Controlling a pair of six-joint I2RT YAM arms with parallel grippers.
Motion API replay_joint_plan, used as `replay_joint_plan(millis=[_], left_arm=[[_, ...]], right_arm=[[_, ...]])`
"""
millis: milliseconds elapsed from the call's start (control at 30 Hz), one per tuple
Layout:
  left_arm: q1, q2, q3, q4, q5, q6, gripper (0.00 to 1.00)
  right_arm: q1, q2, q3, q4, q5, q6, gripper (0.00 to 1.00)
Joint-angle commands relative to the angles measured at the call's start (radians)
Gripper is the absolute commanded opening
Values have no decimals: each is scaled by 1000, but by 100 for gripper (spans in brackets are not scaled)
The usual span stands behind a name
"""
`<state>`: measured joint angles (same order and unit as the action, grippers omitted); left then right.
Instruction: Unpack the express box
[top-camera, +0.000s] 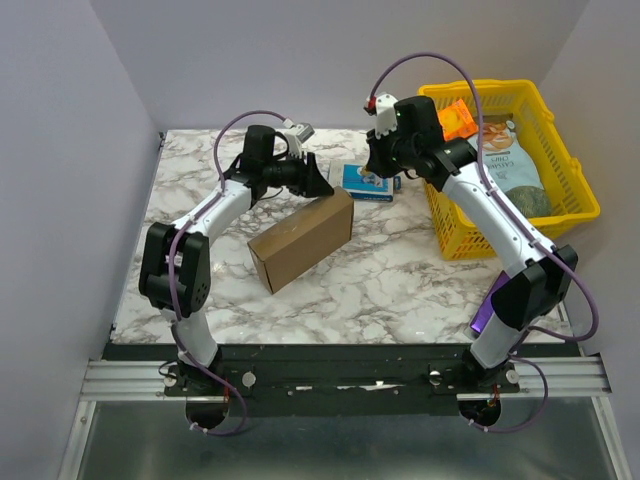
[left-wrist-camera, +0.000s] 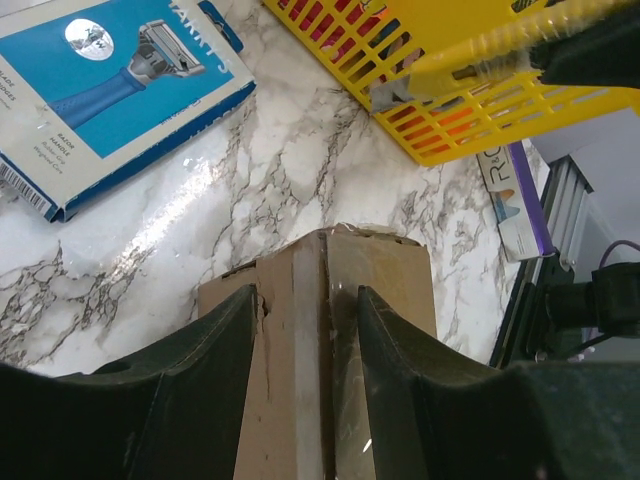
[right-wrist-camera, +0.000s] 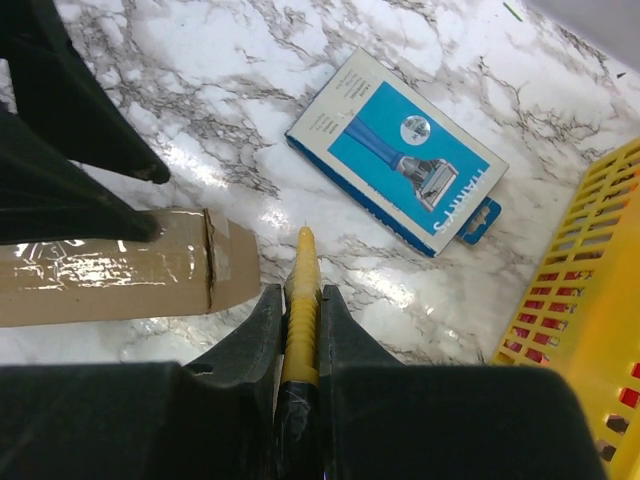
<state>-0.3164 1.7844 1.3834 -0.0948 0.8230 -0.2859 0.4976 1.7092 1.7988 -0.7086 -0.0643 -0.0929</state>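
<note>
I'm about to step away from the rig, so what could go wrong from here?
The left gripper stands open over the taped end of the express box, seemingly not clamping it, so the box may slide when the yellow tool held in the right gripper pushes in. The blue box lies just beyond that end and could get knocked.

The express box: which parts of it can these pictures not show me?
Inside: hidden in all views; the express box is closed and taped.
Far end, top view: partly covered by the left tool.
Near part, left wrist view: cut off by the bottom edge.
Left part, right wrist view: cut off by the left edge.
</note>
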Motion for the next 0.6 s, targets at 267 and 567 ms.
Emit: replay_joint_plan(millis=[267, 567], left_arm=[[-18, 46, -21, -22, -47, 5, 49], [-24, 40, -86, -59, -90, 39, 47]], right_arm=[[31, -6, 54, -23, -117, 68, 1], [124, -10, 27, 4, 58, 68, 1]])
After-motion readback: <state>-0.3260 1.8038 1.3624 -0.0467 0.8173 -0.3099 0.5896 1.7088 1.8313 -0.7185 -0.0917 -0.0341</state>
